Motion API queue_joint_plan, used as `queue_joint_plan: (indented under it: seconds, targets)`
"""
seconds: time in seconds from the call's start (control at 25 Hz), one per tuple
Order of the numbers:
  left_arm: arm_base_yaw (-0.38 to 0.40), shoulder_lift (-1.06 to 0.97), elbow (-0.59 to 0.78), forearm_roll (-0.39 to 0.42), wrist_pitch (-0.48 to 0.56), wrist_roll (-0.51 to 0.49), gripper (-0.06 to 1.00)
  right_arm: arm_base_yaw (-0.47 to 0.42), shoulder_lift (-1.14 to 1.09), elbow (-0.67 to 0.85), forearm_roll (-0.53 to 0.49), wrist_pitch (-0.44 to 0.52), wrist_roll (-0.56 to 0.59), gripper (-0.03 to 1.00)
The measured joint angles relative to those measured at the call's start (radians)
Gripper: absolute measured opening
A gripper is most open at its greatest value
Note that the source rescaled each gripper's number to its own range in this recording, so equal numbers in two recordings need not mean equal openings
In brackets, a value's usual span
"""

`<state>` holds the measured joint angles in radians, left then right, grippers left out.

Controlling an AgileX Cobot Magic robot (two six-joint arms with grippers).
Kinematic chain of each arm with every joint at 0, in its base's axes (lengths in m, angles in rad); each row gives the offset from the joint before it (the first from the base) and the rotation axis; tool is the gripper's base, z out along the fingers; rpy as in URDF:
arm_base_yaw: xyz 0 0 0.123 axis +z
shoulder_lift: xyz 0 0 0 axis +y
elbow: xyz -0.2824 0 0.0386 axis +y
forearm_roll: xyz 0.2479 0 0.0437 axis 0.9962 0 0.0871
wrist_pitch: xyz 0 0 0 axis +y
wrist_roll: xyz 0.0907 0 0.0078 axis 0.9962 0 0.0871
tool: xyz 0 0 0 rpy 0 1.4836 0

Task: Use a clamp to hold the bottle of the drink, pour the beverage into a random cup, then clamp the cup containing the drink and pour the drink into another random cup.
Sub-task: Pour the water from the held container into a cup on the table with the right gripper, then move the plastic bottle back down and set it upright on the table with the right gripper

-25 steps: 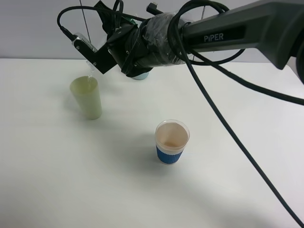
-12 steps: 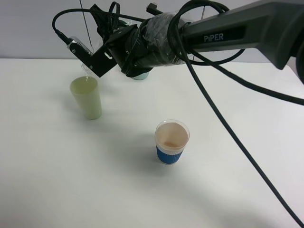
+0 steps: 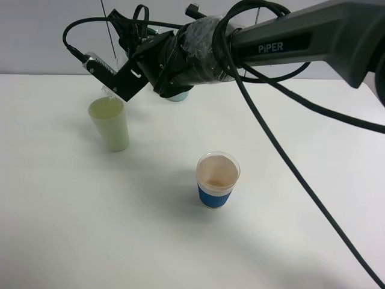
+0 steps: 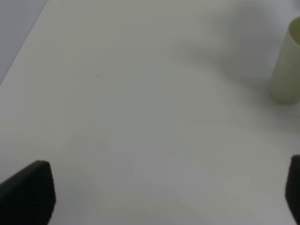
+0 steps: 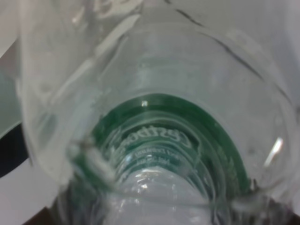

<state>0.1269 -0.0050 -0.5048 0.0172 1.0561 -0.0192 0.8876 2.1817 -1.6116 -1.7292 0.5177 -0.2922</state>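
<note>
A plain white bench (image 3: 90,235) fills the scene, with a pale wall beyond its far edge. A dark grey right arm (image 3: 301,39) marked PiPER reaches in from the right, high above the bench, and crosses to the far left, trailing looped black cables. At its end the right tool (image 3: 123,81) is clenched on a small clear plastic water bottle (image 5: 159,117). The right wrist view looks along the bottle from close up, so its ribbed clear wall and a green label with white print fill that picture. From the high view the bottle is tipped over, its mouth pointing down and left, just above the rim of a tall pale yellow-green tumbler (image 3: 110,126). This tumbler stands upright at the far left of the bench. Whether water is running into it is too faint to tell. A teal tumbler (image 3: 178,95) stands farther back, almost wholly hidden behind the arm's wrist. A short white paper cup with a blue ribbed sleeve (image 3: 217,180) stands upright near the middle of the bench, nearer and to the right of the pale tumbler and well apart from it, its beige inside showing. The left tool (image 4: 161,194) is released, its dark fingertips spread wide over bare bench with nothing between them.
</note>
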Motion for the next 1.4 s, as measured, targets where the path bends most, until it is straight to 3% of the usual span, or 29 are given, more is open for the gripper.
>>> queue_joint_plan:
  seconds: [0.84, 1.12, 1.4]
  targets:
    - [0.0, 0.0, 0.0, 0.0, 0.0, 0.0, 1.0, 0.0, 0.0, 0.0, -0.001, 0.0, -0.071, 0.0]
    - [0.0, 0.0, 0.0, 0.0, 0.0, 0.0, 1.0, 0.0, 0.0, 0.0, 0.013, 0.001, 0.081, 0.0]
    - [0.0, 0.0, 0.0, 0.0, 0.0, 0.0, 1.0, 0.0, 0.0, 0.0, 0.217, 0.002, 0.374, 0.0]
